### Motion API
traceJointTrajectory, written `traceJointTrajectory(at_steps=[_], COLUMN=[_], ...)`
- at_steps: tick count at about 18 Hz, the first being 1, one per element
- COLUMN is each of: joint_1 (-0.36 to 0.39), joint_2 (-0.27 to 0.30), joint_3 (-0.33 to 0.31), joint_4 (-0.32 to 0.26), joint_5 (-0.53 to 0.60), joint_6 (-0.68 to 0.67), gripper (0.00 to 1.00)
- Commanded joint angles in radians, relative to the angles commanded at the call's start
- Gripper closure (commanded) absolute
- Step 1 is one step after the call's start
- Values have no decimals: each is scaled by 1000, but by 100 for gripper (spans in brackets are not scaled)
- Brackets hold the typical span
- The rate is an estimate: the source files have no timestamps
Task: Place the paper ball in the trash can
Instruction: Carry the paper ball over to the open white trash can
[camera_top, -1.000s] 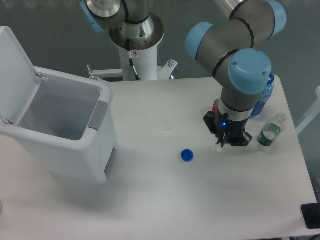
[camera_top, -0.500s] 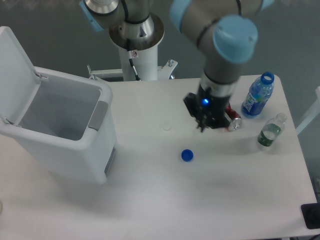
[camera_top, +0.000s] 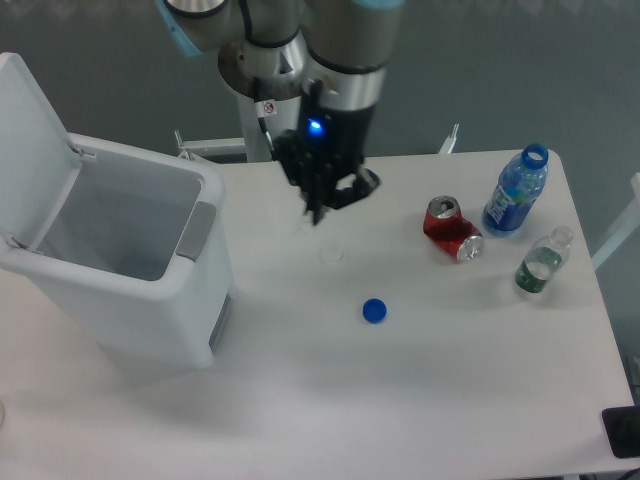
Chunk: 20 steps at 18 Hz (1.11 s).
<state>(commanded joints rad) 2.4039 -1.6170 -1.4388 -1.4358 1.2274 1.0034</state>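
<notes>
The gripper (camera_top: 318, 212) hangs above the table (camera_top: 400, 400) near the middle of its far edge, pointing down, a blue light glowing on its body. Its fingers look drawn close together at the tips, but they are dark and small here, and I cannot tell whether anything sits between them. The ball cannot be made out anywhere: not on the tabletop, not clearly in the gripper. The bin (camera_top: 130, 270) stands at the left edge of the table, lid swung up and back, its inside open to view, the grey panel on the side that faces the middle of the table. It is well apart from the gripper, to the gripper's left in the view. A blue cap (camera_top: 375, 311) lies near the table's centre. A crushed red can (camera_top: 451, 229) lies on its side toward the right edge, just beside an upright blue bottle (camera_top: 516, 191) with its cap on. A clear bottle (camera_top: 541, 262) stands near the right edge, close to both.
</notes>
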Motion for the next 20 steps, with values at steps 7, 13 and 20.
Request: traceJointTrajectory(at_steps=[7,13,20], joint_1=[-124,-206,-246], joint_2=[17,3,-14], joint_3=[-20,-28,-32], joint_4=[11,38,89], joint_5=[-22,-25,-19], joint_6=[-55,-54,-52], gripper=[97,75,0])
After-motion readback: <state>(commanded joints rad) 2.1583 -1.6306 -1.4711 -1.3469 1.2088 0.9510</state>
